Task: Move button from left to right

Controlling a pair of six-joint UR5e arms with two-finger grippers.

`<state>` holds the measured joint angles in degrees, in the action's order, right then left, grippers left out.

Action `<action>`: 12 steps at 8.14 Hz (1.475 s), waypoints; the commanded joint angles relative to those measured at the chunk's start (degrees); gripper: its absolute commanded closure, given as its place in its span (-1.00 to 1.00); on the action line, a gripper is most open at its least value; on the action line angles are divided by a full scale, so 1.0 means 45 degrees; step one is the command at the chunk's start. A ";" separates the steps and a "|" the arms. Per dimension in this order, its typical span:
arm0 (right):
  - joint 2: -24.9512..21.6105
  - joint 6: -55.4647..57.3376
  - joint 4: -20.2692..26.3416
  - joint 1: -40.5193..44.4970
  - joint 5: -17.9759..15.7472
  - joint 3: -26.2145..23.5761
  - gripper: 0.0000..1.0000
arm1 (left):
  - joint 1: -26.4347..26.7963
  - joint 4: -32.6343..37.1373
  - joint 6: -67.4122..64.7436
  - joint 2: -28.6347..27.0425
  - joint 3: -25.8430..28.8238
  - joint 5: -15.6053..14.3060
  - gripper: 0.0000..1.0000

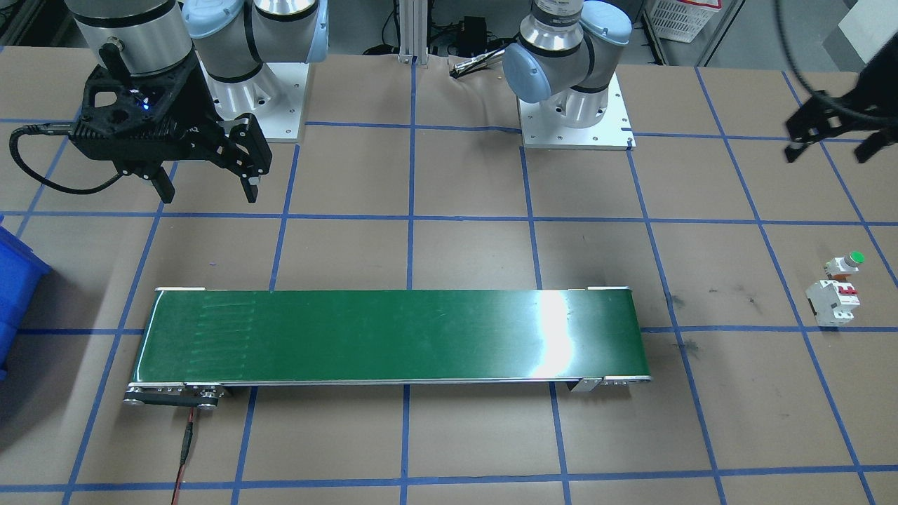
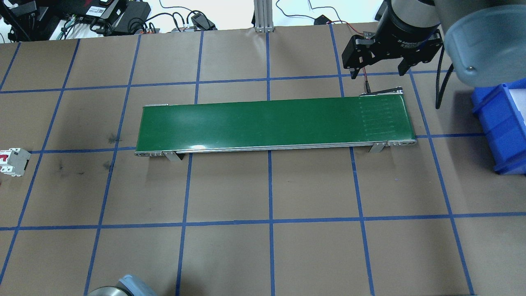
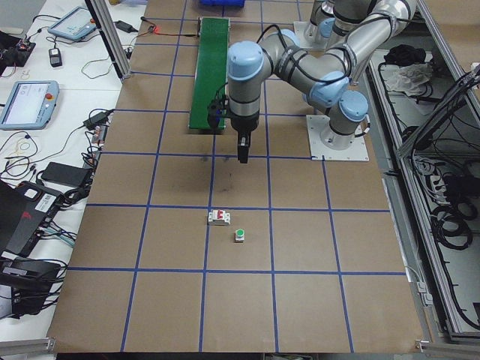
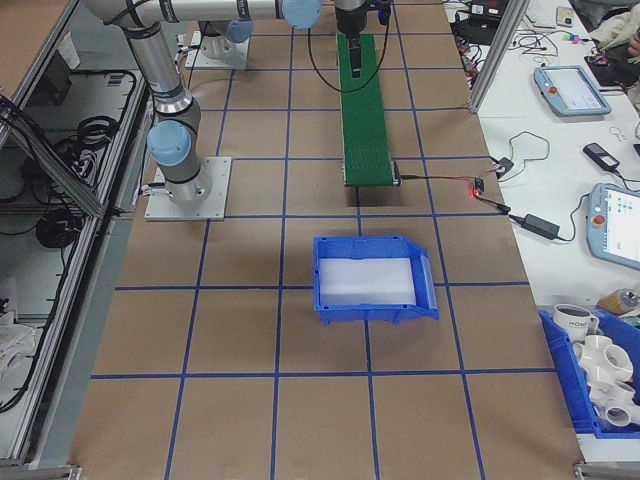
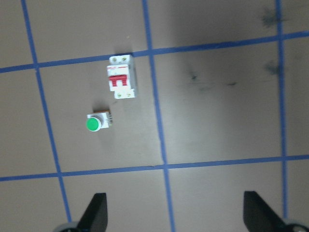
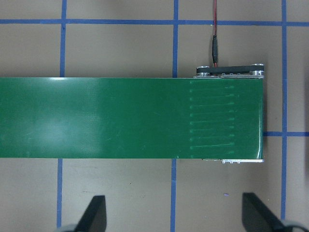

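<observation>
You have the button sitting on the brown counter at the robot's left end, green cap showing, just beside the white circuit breaker with its red levers (the two are close but not touching). In the front-facing view the button lies just behind the breaker, well apart from the near end of the green conveyor belt.

Your left gripper hangs above the counter with its jaws spread wide and nothing between them; both parts lie ahead of the fingertips in the wrist view. The same gripper shows at the edge of the front-facing view, clear of the button.

Your right gripper hovers over the far end of the belt, near the red-and-black cable plugged in at its roller. Its jaws are also released and hold nothing. A blue bin sits on the counter beyond that end of the belt.
</observation>
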<state>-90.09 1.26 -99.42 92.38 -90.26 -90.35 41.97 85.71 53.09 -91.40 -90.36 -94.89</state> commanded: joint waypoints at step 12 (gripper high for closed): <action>0.0000 0.0013 0.0023 -0.0001 0.0000 0.0000 -1.00 | -0.2666 -0.7055 0.0288 -0.6367 -0.1542 0.1262 -1.00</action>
<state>-90.09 1.23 -99.33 92.37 -90.26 -90.35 29.95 54.55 52.51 -118.24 -97.02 -89.37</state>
